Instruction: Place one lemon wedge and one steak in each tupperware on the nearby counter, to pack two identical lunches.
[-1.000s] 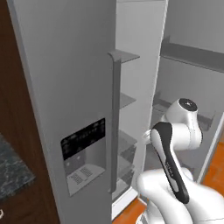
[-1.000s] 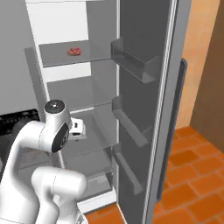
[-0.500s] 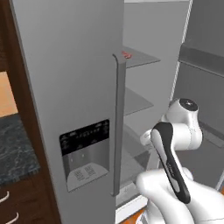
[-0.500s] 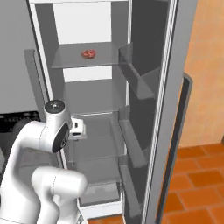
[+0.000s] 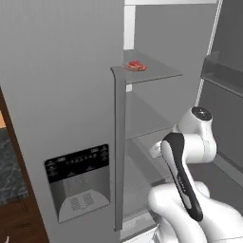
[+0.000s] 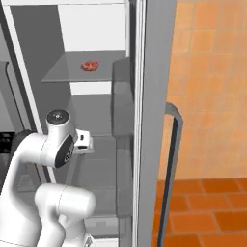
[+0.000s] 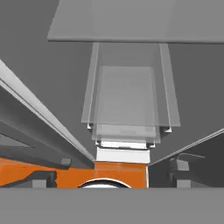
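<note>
A red steak (image 5: 136,65) (image 6: 89,65) lies on the upper glass shelf (image 5: 159,73) (image 6: 60,75) inside the open fridge. My arm stands in front of the fridge, folded, with its hand (image 6: 83,142) well below that shelf. In the hand view my gripper (image 7: 116,175) is open, its fingers (image 7: 43,178) far apart with nothing between them, looking down past stacked glass shelves (image 7: 127,105) to the floor. A patch of the black marbled counter (image 5: 9,166) shows at the far left. The lemon wedges and the tupperware are out of view.
The fridge's shut left door with its dispenser panel (image 5: 78,182) and long vertical handle (image 5: 118,142) stands close on my left. The open right door (image 6: 149,120) with its handle (image 6: 171,159) and bins (image 5: 223,71) stands on my right. The floor is orange tile (image 6: 202,207).
The whole picture has shifted: the base has moved, so the fridge interior and the steak's shelf sit more in front. The arm's pose is the same and the gripper stays open.
</note>
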You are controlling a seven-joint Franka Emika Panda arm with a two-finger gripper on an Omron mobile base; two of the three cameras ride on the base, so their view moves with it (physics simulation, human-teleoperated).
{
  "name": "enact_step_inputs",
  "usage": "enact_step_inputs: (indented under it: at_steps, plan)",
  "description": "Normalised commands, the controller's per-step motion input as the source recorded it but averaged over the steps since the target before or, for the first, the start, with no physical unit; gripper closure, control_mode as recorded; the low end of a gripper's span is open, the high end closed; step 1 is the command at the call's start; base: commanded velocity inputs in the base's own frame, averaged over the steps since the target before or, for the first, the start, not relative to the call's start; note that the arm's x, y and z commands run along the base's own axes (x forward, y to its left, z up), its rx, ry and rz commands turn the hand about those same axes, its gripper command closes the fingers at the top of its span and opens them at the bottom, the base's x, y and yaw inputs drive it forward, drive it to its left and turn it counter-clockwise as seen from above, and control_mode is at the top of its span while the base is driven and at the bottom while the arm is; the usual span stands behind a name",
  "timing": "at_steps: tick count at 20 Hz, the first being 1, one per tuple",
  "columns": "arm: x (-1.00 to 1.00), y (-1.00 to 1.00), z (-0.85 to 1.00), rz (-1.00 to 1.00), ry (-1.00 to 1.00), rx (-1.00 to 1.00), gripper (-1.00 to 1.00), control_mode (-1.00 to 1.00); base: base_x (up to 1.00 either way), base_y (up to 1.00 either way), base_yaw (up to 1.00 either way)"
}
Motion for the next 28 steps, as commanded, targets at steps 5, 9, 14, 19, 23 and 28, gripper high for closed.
enact_step_inputs:
  at_steps: [5,9,14,19,23,28]
  plan:
    - [0.0,0.0,0.0,0.0,0.0,0.0,-1.0,1.0,0.59,-0.04,0.22]
    - [0.34,-0.16,0.03,0.08,-0.02,0.05,-1.0,-1.0,0.14,0.0,0.04]
    - [0.25,-0.01,0.85,-0.03,-0.21,0.01,-1.0,-1.0,0.0,0.0,0.0]
    - [0.28,0.21,0.61,-0.21,-0.26,0.0,-1.0,-1.0,0.0,0.0,0.0]
    - [0.2,0.35,0.51,-0.35,-0.25,0.0,-1.0,-1.0,0.0,0.0,0.0]
    - [0.16,0.07,0.57,-0.3,-0.25,0.0,-1.0,-1.0,0.0,0.0,0.0]
